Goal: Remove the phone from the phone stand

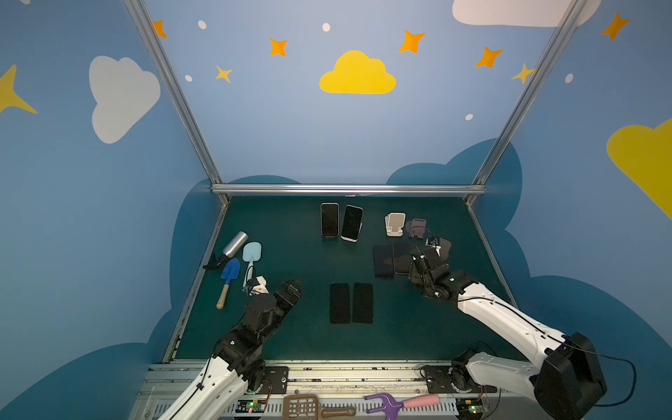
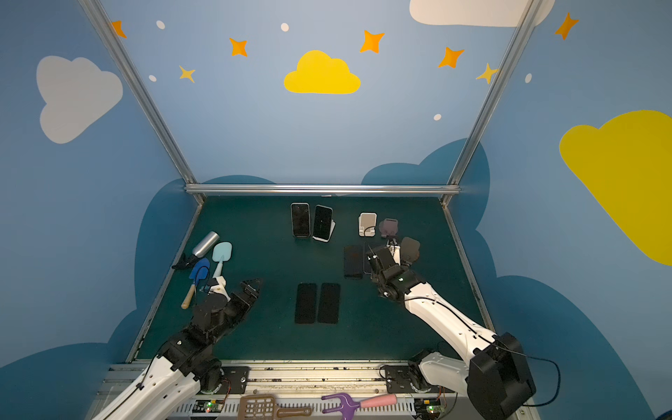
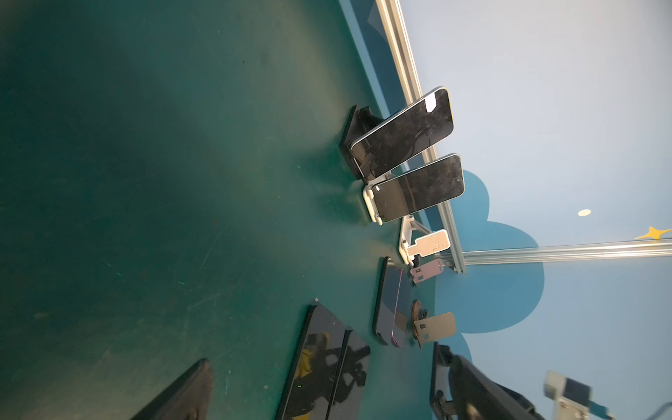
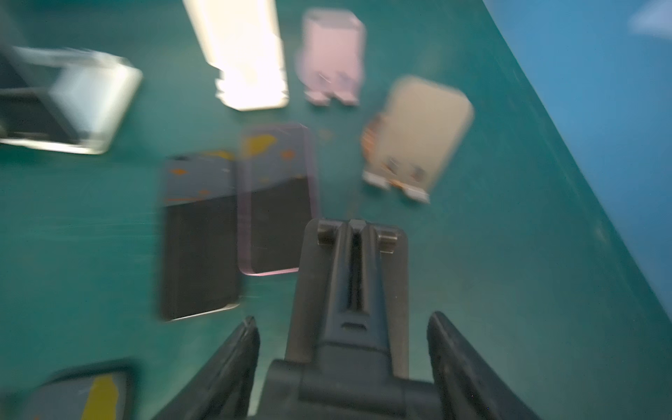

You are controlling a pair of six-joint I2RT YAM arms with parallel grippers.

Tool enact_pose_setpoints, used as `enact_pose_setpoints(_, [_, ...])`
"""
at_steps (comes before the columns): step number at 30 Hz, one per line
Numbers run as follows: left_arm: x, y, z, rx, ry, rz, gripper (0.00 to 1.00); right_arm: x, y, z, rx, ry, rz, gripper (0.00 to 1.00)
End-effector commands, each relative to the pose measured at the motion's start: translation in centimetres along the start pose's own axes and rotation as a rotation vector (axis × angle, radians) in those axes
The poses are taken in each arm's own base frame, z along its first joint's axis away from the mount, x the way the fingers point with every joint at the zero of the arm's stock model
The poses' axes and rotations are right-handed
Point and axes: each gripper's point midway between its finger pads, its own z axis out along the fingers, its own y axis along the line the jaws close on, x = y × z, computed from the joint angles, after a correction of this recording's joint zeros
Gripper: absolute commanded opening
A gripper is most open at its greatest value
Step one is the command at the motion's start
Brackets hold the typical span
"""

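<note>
Phone [image 1: 352,222] on white stand [image 3: 370,203], well apart from right gripper [image 4: 343,320] w/ dark stand [image 4: 354,276]

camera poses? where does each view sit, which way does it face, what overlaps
Both top views: high behind the arm bases, looking down and forward over the table to the back wall; left arm, right arm show.
Left wrist: low on the left arm, looking across the table at the phone on the white stand; right arm's end intrudes.
Right wrist: on the right arm, looking down past the right gripper, dark stand between its fingers.
Shared: the brown stand shows in every view.
</note>
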Motion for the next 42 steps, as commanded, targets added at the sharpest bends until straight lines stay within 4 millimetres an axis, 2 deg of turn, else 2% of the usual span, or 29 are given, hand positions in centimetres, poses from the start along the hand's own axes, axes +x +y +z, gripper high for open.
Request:
enact_pose_setpoints(1, [-0.2,-0.9,-0.1,0.022,0.001,0.01,1.0,0.0,-0.4,1.0,-0.035,0.013,0.086,0.61])
enact_pose_setpoints(6, [-0.2,-1.1,0.0,0.024,0.002,0.006,1.0,0.9,-1.6,3.4,-0.026,0.071,0.157,0.61])
enact_pose_setpoints(10, [-0.2,-1.0,-0.1,0.018,0.002,0.011,1.0,0.8,-2.0,4.2,-0.008,0.086,0.151,0.61])
enact_pose_setpoints(15, [-0.2,-0.7,0.0,0.014,0.002,0.01,1.0,2.4,-2.5,5.0,0.018,0.167,0.146,0.64])
enact_pose_setpoints(20, [-0.1,-0.6,-0.1,0.012,0.002,0.011,1.0,3.1,-3.4,4.8,0.064,0.21,0.136,0.73])
enact_pose_setpoints(26, [-0.2,-0.7,-0.1,0.013,0.002,0.01,1.0,1.3,-3.7,2.0,0.077,0.257,0.158,0.87])
enact_pose_setpoints(31, [-0.1,-0.7,0.0,0.013,0.004,0.009,1.0,-0.7,-2.4,-0.8,0.018,0.276,0.139,0.88])
enact_pose_setpoints(34, [-0.1,-0.6,-0.1,0.007,0.003,0.013,1.0,-2.5,-0.6,-2.7,-0.037,0.213,0.108,0.88])
enact_pose_setpoints(37, [-0.2,-0.5,-0.2,0.002,0.0,0.015,1.0,-4.1,1.8,-4.2,-0.094,0.142,0.062,0.88])
enact_pose_setpoints(39, [-0.2,-0.4,-0.2,-0.001,-0.002,0.015,1.0,-4.9,4.2,-5.0,-0.147,0.101,0.03,0.88])
enact_pose_setpoints(42, [-0.3,-0.3,-0.4,-0.007,-0.004,0.016,1.0,-5.8,7.7,-5.3,-0.222,0.058,0.0,0.89])
